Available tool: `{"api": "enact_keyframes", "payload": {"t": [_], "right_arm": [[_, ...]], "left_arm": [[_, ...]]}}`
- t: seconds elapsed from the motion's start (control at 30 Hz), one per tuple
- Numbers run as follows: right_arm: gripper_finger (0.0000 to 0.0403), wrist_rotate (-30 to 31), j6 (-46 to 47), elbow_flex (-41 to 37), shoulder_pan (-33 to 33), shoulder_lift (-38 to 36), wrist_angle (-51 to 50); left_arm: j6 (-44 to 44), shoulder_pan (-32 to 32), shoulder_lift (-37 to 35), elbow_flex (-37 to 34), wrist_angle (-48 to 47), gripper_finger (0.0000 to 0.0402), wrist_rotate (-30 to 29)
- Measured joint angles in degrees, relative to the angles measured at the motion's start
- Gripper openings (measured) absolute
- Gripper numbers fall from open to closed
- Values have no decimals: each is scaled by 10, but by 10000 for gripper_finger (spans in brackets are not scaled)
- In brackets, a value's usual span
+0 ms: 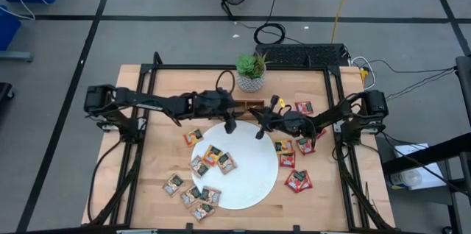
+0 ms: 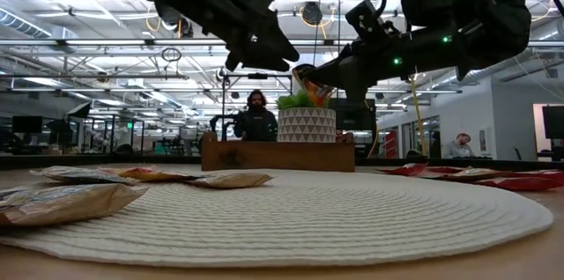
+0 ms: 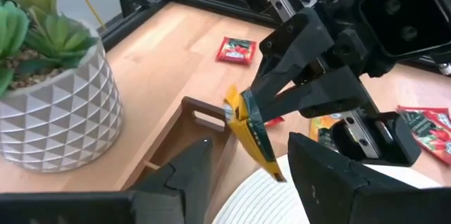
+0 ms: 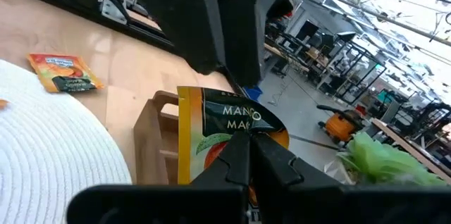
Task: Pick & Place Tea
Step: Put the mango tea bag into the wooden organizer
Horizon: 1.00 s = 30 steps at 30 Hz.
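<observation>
Carrying one yellow-orange tea sachet (image 3: 250,129) clamped edge-up above the wooden tray (image 3: 201,122), right end effector (image 3: 278,108) awaits handover to the left one; left end effector (image 3: 246,175) hangs alongside, fingers apart.

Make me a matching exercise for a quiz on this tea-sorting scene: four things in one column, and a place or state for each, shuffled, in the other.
Things:
1. right gripper
2. left gripper
3. potted plant
4. white plate

Places or states:
A. open, holding nothing
B. lying flat on the table, several sachets on it
C. shut on a yellow/orange sachet above the wooden tray
D. standing at the table's far edge

Pairs: 1-C, 2-A, 3-D, 4-B
</observation>
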Motion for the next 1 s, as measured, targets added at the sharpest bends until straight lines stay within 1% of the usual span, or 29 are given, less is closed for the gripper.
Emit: {"api": "enact_keyframes", "payload": {"t": [0.17,0.53,0.77,1.0], "right_arm": [[0,-2,0,0,0,0,14],[0,-5,-2,3,0,0,29],[0,-6,-11,3,0,0,56],[0,-47,4,5,0,0,64]], "left_arm": [[-15,0,1,0,1,184,1],[-15,0,1,0,30,184,0],[-16,-2,1,0,29,184,0],[-14,-2,1,0,29,184,0]]}}
